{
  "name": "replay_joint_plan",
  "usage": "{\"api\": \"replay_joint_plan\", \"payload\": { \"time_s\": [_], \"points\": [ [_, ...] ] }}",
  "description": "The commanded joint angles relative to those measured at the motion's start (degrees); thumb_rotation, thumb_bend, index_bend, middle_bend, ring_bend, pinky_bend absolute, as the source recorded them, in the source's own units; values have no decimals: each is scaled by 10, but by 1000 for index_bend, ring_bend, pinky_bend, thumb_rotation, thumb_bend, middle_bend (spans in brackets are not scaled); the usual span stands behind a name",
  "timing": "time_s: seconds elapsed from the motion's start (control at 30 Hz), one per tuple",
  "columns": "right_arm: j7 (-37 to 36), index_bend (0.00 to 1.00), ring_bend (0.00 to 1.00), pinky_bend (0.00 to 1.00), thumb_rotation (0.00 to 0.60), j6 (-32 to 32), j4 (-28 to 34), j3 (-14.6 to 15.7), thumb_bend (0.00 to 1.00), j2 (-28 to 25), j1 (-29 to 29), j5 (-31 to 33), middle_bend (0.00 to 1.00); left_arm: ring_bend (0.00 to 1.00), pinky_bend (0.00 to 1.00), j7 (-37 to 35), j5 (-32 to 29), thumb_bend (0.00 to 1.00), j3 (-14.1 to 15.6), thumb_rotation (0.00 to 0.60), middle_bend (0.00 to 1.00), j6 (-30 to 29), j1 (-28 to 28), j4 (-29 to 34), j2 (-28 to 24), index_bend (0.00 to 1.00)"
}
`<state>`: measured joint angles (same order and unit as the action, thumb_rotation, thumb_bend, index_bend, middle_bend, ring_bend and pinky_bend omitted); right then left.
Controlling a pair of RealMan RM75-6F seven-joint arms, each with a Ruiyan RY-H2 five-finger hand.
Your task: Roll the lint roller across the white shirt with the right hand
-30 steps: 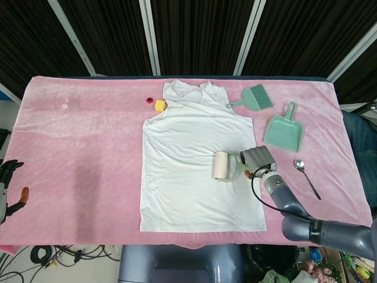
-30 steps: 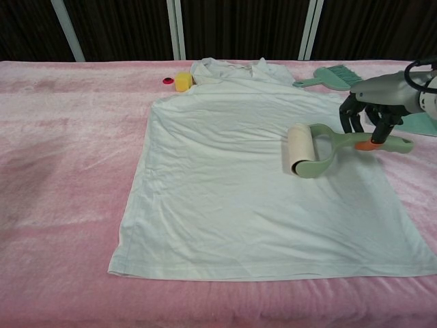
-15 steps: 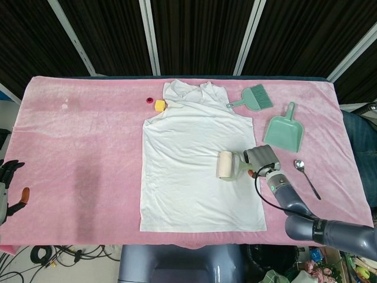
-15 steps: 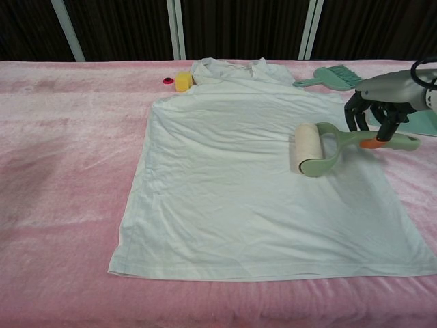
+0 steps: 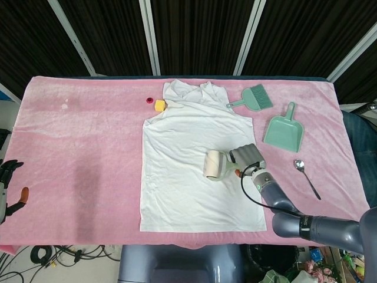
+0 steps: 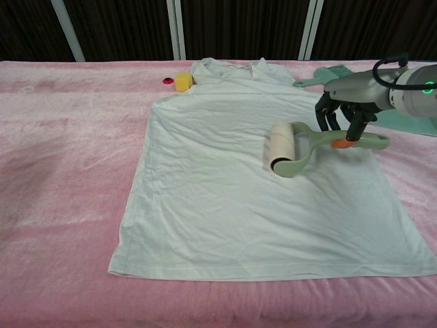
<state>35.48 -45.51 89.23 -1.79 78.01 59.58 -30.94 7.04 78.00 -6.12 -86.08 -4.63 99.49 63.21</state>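
A white shirt lies flat on the pink table cover, collar toward the far edge. The lint roller, a cream drum on a pale green frame and handle, rests on the shirt's right half. My right hand grips its green handle from above, fingers curled round it. My left hand shows only at the left edge of the head view, off the table, fingers apart and holding nothing.
A green hand brush and a green dustpan lie right of the shirt. A spoon sits near the right edge. A yellow block and a small red cap lie beside the collar.
The right hand first drew the roller right, then pushed it back left across the shirt; the drum now lies nearer the shirt's middle. The left hand has not moved.
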Motion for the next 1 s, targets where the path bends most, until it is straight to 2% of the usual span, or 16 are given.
{"api": "replay_joint_plan", "payload": {
  "time_s": [0.03,0.73,1.0],
  "points": [
    [12,744,661,717,600,-2,1,-6,513,11,14,11,673,55,62,-2,0,424,0,600,169,0,0,0,-1,207],
    [78,744,661,717,600,-24,-9,-26,513,83,95,103,673,55,62,-19,-1,423,-3,600,175,1,1,-1,-7,208],
    [83,744,662,717,600,-28,-9,-18,515,79,100,118,673,55,62,-21,-1,424,-3,600,175,0,1,0,-8,208]
  ]
}}
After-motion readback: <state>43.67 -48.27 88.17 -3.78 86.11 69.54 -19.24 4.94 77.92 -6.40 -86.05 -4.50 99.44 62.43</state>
